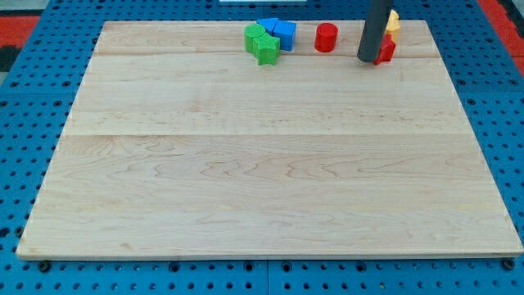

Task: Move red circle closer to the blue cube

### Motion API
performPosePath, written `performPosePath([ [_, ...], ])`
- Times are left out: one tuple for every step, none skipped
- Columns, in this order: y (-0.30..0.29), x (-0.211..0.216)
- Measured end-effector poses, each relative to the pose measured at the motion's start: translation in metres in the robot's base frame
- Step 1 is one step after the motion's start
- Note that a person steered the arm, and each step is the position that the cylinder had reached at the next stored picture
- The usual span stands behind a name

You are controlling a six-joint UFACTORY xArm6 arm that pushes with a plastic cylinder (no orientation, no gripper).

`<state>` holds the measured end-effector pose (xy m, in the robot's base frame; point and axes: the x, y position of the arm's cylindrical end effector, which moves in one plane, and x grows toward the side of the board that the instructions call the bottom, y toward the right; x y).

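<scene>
Resting on the pale, grained wooden surface, my tip, the lower end of a smooth dark cylindrical rod, stood near the view's top edge, toward one o'clock from the board's centre. The rod had no jaws, so nothing about them being apart or together could be told. Just at three o'clock of my tip, touching or nearly so, sat a second red block of unclear shape, partly hidden by the rod, and above it, at twelve o'clock, a small yellow block, its form also hard to read.

The red circle, a short glossy red cylinder, stood at about ten o'clock from my tip, apart from it. At nine o'clock of that cylinder, with a gap of bare wood between, lay the blue cube. A flatter blue block lay behind it at about ten o'clock. Two bright green blocks, one a round cylinder and one an angular star, pressed against the blue ones at eight o'clock. A blue perforated panel surrounded the board.
</scene>
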<state>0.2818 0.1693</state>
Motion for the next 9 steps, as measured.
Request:
performPosePath([
  [0.000,-0.003],
  [0.000,-0.010],
  [-0.002,-0.019],
  [-0.023,-0.026],
  [-0.046,-0.029],
  [-0.067,-0.031],
  [-0.073,-0.031],
  [-0.073,-0.031],
  [-0.073,-0.031],
])
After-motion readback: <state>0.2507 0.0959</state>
